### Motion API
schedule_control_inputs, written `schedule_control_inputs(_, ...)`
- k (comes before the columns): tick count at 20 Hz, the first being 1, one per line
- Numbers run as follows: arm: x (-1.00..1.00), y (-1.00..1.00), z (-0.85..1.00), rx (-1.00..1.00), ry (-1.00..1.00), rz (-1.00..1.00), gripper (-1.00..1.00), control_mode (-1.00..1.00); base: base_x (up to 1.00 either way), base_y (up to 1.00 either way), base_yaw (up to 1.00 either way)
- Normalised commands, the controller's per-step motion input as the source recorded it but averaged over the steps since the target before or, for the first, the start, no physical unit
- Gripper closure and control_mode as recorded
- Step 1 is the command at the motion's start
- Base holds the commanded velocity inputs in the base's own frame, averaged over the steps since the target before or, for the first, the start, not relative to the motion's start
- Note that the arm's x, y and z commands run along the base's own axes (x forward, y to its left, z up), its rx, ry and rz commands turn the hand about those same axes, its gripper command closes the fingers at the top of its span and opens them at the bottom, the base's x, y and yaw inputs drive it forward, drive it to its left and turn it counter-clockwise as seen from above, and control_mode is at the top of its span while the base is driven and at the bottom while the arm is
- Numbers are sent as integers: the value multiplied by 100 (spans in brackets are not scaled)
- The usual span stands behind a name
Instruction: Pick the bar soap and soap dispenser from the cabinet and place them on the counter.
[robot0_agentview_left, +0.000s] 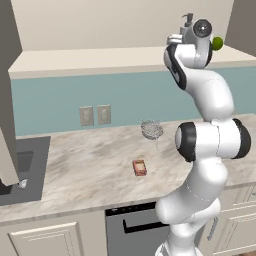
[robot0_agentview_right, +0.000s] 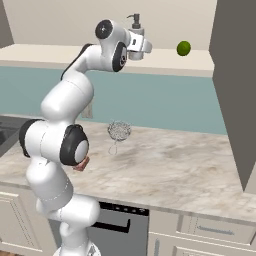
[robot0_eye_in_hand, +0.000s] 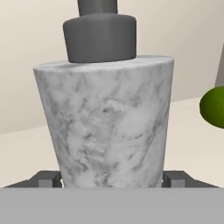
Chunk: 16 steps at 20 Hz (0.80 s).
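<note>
Raised high to the cabinet (robot0_agentview_right: 165, 59) shelf, with the gripper (robot0_eye_in_hand: 112, 178) pushed right up around the soap dispenser (robot0_eye_in_hand: 107, 122). Straight ahead between the two fingertips (robot0_eye_in_hand: 47, 178), dispenser body dead centre, one tip showing on each side of its base. Jaws wide, flanking the marbled grey body; no clear sign of contact yet on either flank, so not possible to call it a firm grasp, more likely spread and about to close. Long axis of the dispenser upright, running from the fingertips toward the dark pump head (robot0_eye_in_hand: 99, 35) above, square to the closing line of the jaws. Standing on the cream shelf, not lifted. Off to one side of the gripper, well apart, a green lime (robot0_eye_in_hand: 214, 107) on the same shelf, not part of the job.

Far below the gripper, lying flat on the counter (robot0_agentview_left: 90, 165): the bar soap (robot0_agentview_left: 139, 167), apparently already delivered. Beside it, a wire-mesh strainer (robot0_agentview_left: 151, 129). Likely next: squeeze, lift clear of the shelf, carry down to the counter.
</note>
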Motion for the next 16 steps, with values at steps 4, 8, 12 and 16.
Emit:
schedule_control_inputs(4,0,5,0,0,2,0,100,-100,0,0,0)
schedule_control_inputs(8,-12,4,8,-1,2,0,100,-100,0,0,0)
schedule_control_inputs(12,-24,12,27,-3,0,0,100,-100,0,0,0)
schedule_control_inputs(16,-28,16,38,-3,1,0,100,-100,0,0,0)
